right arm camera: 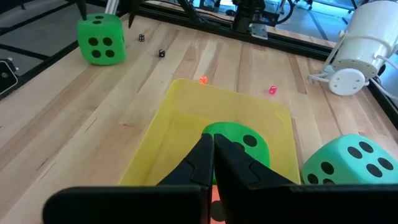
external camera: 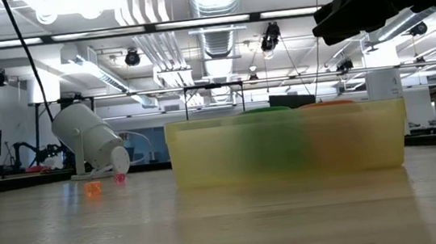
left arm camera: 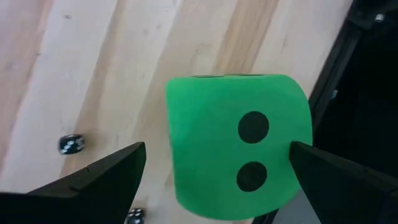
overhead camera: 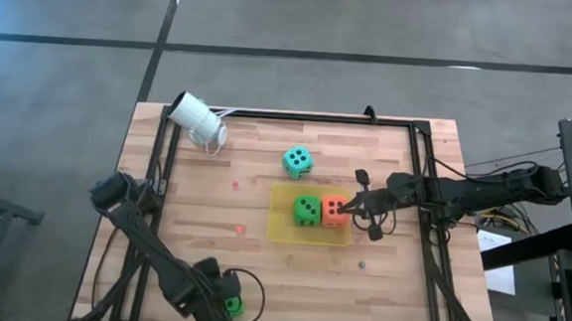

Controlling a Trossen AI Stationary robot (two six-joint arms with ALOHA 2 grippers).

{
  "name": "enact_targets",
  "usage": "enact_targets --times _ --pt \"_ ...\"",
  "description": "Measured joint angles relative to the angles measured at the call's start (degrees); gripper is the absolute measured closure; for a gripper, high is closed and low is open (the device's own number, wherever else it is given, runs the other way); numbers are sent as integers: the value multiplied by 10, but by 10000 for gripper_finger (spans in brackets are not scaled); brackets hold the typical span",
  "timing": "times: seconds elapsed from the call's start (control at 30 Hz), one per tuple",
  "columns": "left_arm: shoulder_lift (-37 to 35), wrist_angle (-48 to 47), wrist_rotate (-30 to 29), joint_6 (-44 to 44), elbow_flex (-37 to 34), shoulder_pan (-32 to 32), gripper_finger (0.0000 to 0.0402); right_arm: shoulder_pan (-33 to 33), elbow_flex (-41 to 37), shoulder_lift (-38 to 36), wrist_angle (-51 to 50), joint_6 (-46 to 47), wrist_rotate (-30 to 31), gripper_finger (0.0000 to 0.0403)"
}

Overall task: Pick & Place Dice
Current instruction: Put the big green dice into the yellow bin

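Green die (left arm camera: 239, 146), 2 pips camera-facing

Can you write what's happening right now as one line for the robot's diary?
left gripper: jaws open around green die | right gripper: shut, over yellow tray | tray: green die, orange-red die | teal die: on table

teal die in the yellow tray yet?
No: in the high view the teal die sits on the bare table beyond the yellow tray, outside its rim.

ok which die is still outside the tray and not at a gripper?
The teal die, alone on the table beyond the yellow tray; no gripper is near it.
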Motion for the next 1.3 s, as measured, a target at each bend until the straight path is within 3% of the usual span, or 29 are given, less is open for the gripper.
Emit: enact_targets --times 0.23,0.4,0.7,1.3 --pt "-15 -41 -3 -1 -1 2 3 0 0 0 0 0 0 394" --pt "-18 -37 -4 8 7 3 3 0 0 0 0 0 0 394" --pt "-20 -7 -3 105 20 -15 3 0 0 0 0 2 0 394" --pt "-6 24 5 118 3 -12 3 0 0 0 -2 2 0 394"
